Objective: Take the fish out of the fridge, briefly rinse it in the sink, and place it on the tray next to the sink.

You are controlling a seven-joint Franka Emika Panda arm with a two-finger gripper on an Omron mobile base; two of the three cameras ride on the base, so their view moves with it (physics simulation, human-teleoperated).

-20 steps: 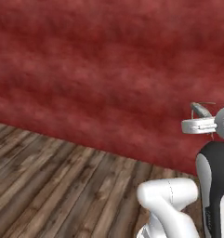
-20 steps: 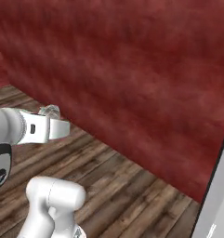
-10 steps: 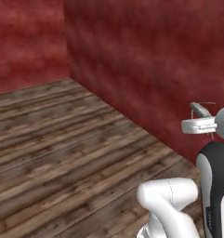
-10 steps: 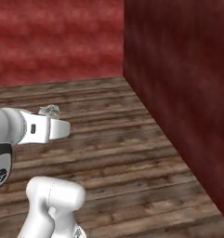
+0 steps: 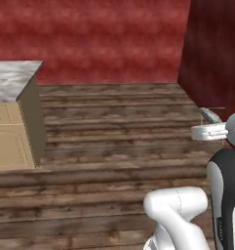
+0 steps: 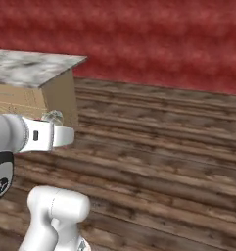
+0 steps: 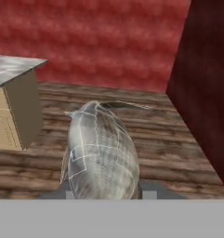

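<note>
Clamping the fish (image 7: 100,153), apparently between its tips, the tool (image 7: 104,193) hangs above the wooden floor (image 5: 114,146).

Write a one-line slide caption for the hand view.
Gripper holding the fish over wooden floor, marble-topped cabinet at left, red walls behind.

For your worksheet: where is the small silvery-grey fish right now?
The silvery-grey fish is clamped in the gripper, mid-air above the wooden floor, right of the marble-topped counter.
</note>
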